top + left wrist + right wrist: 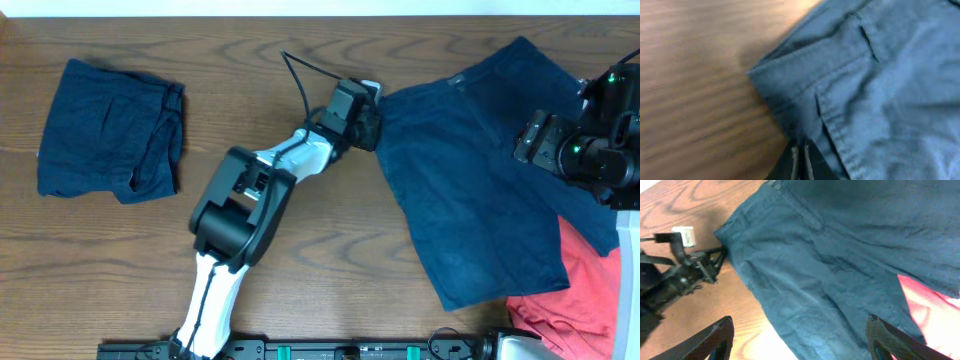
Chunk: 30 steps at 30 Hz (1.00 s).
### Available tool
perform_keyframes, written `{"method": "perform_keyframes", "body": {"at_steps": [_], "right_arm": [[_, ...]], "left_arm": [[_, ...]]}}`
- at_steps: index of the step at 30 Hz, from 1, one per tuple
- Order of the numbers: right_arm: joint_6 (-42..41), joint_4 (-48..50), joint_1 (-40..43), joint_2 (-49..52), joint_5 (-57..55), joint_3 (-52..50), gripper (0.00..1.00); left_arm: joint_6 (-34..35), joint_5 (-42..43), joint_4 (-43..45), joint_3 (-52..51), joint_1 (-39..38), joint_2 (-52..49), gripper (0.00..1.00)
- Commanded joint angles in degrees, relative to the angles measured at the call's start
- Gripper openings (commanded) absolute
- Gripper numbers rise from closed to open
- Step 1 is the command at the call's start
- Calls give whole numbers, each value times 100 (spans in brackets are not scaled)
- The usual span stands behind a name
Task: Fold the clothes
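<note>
Fingers of the left end effector (800, 162) are narrowed on a waistband corner of the shorts (470, 170), which are spread unfolded under the wide-open right end effector (800, 345). Well to the left of the left one, a navy garment (105, 130) is already folded; a red garment (585, 290) is left.

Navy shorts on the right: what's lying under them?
A red garment sticks out from under the lower leg of the navy shorts, and the wooden table shows around the rest. How far the red cloth runs beneath is covered.
</note>
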<state>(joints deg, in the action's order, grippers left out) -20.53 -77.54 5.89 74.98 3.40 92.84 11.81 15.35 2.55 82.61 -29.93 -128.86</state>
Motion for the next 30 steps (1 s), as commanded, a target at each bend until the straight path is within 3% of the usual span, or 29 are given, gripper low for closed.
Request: {"method": "perform_keyframes", "body": {"at_steps": [1, 6, 9, 15, 16, 18, 19, 21, 22, 23, 25, 30], "right_arm": [[142, -13, 68, -9, -66, 13, 82], [170, -2, 70, -9, -304, 13, 82], [173, 4, 70, 0, -361, 13, 88], [72, 37, 72, 369, -673, -85, 89], [26, 42, 87, 470, -708, -125, 87], [-61, 114, 136, 723, -752, -234, 80], [-70, 203, 188, 872, -750, -308, 77], [-85, 509, 319, 1200, -748, -463, 63], [-136, 656, 387, 1355, -748, -507, 56], [-164, 820, 455, 1517, -748, -538, 51], [-225, 1147, 610, 1899, -732, -542, 39], [-184, 1770, 920, 2518, -282, -542, 27]], "left_arm": [[15, -597, -835, -249, 684, 9, 6], [-15, -601, -2186, -249, 1563, 841, 6], [-15, -553, -2924, -249, 1980, 1449, 6], [-455, -560, -3856, -249, 2243, 2511, 8], [-525, -560, -3958, -249, 2243, 2643, 16], [-584, -555, -4116, -249, 2240, 2889, 42], [-577, -542, -4162, -249, 2236, 2977, 48], [-581, -505, -4260, -249, 2184, 3095, 42], [-581, -483, -4295, -249, 2153, 3104, 30], [-584, -422, -4330, -251, 2118, 3099, 25], [-649, -125, -4330, -289, 2004, 3029, 23], [-1357, 111, -3904, -540, 1517, 2662, 24]]}}
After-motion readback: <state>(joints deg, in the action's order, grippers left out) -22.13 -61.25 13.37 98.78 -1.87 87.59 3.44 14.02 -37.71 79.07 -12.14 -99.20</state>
